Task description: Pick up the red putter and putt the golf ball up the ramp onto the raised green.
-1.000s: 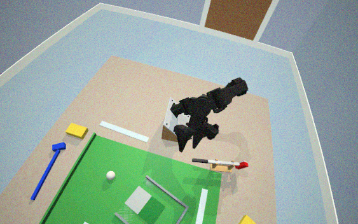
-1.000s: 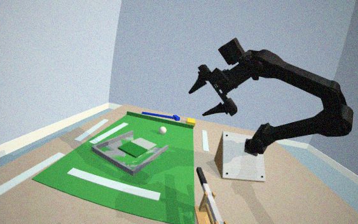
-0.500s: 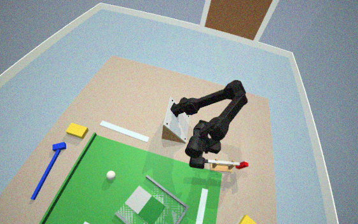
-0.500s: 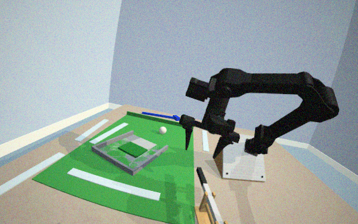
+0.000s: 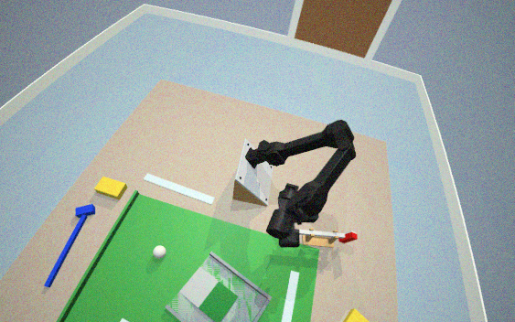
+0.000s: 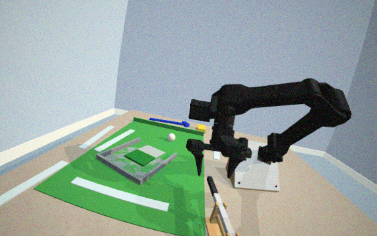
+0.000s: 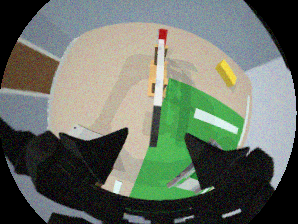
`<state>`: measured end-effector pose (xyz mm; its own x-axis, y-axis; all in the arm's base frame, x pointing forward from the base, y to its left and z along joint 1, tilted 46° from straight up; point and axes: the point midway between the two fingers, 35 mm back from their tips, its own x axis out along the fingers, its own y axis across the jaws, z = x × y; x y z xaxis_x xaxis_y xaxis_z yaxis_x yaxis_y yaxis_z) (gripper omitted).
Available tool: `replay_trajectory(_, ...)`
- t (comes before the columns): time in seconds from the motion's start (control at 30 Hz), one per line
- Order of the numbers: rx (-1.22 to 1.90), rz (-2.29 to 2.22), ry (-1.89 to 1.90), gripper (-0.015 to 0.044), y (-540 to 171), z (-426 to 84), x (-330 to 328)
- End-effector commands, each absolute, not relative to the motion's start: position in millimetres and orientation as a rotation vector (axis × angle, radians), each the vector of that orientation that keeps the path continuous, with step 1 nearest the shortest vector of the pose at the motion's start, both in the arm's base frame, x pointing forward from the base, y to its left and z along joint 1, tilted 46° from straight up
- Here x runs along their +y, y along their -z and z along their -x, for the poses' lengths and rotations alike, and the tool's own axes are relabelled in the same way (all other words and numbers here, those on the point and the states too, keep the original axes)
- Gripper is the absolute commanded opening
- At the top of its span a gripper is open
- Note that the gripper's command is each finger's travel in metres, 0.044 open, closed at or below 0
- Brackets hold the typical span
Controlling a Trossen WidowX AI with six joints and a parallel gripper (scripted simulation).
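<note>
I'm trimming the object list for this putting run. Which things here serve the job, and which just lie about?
Belongs to the job:
red putter on its wooden stand
golf ball
ramp
raised green
gripper, open above the putter grip

Just lying about:
blue putter
yellow blocks
white strips

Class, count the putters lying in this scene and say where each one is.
2. The red putter rests on a small wooden stand right of the green mat; the blue putter lies left of the mat.

In the top view the arm (image 5: 319, 183) hides the putter's (image 5: 321, 233) grip; the exterior view's bottom edge cuts off its head end.
</note>
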<state>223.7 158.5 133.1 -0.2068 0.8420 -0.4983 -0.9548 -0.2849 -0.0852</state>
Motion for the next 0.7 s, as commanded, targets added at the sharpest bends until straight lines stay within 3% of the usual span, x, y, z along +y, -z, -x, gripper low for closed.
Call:
replay_trajectory(0.0,0.283,0.534,-1.797,0.044,-124,-220,169)
replay_trajectory(0.67,0.282,0.533,-1.797,0.044,-103,-215,191)
